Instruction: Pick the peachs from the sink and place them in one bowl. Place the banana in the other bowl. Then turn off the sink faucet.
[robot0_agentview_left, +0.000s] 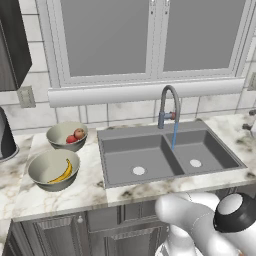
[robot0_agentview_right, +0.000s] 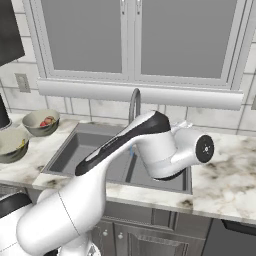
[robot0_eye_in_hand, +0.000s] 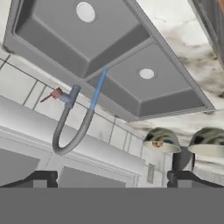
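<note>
While your gripper (robot0_eye_in_hand: 109, 177) sits with jaws spread wide and nothing between them, the sink faucet (robot0_agentview_left: 169, 106) is well apart ahead of the tips, water stream (robot0_agentview_left: 174, 135) falling into the sink (robot0_agentview_left: 167, 152). Peachs (robot0_agentview_left: 76, 135) lie in one bowl (robot0_agentview_left: 66, 135), banana (robot0_agentview_left: 63, 172) in the other bowl (robot0_agentview_left: 53, 169).

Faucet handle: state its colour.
Red, on the faucet handle; clearest in the hand view.

You get even, flat, rendered light with no glare; soft shade sits inside the sink (robot0_agentview_left: 165, 157) basins. Everything stays sharp to the edges, though the hand view is rolled upside down.
</note>
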